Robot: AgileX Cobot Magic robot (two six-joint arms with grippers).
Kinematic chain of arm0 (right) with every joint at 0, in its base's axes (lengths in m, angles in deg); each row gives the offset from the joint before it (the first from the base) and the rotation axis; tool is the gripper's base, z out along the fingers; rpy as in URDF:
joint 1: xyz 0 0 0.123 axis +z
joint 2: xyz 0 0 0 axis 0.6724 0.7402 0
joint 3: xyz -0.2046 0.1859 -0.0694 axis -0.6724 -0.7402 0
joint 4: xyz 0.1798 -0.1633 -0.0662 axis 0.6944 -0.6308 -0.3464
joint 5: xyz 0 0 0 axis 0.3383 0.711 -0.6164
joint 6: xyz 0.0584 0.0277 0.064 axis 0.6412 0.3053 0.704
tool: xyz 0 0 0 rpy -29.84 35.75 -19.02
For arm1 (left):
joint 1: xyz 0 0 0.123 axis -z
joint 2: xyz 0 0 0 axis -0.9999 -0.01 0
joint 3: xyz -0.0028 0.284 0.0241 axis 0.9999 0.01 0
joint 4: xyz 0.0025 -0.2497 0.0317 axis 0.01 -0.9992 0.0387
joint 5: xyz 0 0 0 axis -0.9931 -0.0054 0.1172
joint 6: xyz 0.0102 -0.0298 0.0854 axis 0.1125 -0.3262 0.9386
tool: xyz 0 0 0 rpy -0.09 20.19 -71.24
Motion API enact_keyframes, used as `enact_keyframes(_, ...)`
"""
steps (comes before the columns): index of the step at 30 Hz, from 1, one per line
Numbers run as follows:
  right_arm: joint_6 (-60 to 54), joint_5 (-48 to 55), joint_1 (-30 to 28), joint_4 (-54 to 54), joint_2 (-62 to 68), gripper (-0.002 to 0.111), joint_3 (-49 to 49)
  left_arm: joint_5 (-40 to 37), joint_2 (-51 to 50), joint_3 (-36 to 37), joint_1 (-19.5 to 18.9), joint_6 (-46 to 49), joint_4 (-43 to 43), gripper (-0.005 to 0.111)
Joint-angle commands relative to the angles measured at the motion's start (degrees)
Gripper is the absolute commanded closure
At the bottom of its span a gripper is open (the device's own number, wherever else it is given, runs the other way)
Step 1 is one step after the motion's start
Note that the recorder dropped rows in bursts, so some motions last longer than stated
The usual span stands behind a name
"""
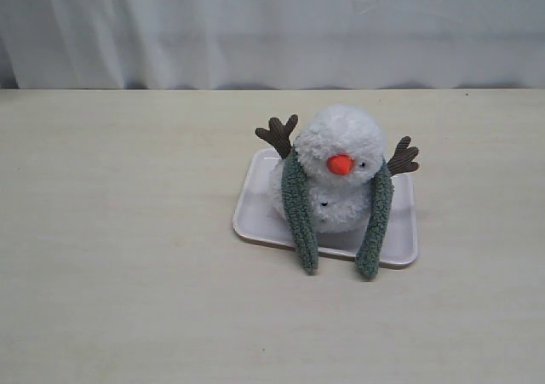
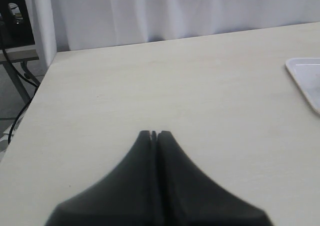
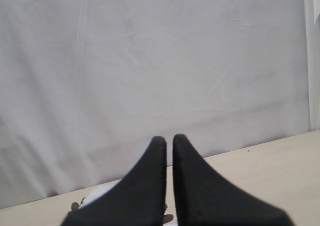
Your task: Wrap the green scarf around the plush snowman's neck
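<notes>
The plush snowman (image 1: pixel 343 137) sits upright on a white tray (image 1: pixel 254 207), its orange nose facing the camera. The green scarf (image 1: pixel 298 203) is draped round behind its head, and both ends hang down the front, one on each side, reaching past the tray's front rim. The neck is hidden by the head and scarf. Neither gripper appears in the exterior view. My left gripper (image 2: pixel 154 134) is shut with nothing in it, above bare table. My right gripper (image 3: pixel 169 138) is shut and holds nothing; a bit of the snowman's (image 3: pixel 97 200) white fluff shows behind its fingers.
A corner of the white tray (image 2: pixel 306 80) shows in the left wrist view. The pale wooden table (image 1: pixel 119 256) stretches wide on all sides. A white curtain (image 1: pixel 272 26) hangs along the far edge. The table's side edge (image 2: pixel 30 100) and dark cables lie beyond the left gripper.
</notes>
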Motion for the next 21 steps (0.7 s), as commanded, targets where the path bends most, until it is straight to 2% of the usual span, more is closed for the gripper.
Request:
enact_keyframes(1,-0.5,-0.2,-0.2,-0.4,-0.3,0.104,-0.3,0.6,0.1,0.2,-0.1,-0.1,0.0,0.107)
enact_keyframes(13,-0.5,-1.3,-0.2,0.8,-0.3,0.104,-0.3,0.6,0.1,0.2,-0.1,-0.1,0.0,0.107)
enact_keyframes(21,-0.5,-18.5,-0.2,1.5,-0.3,0.104,-0.3,0.6,0.1,0.2,-0.1,-0.1,0.0,0.107)
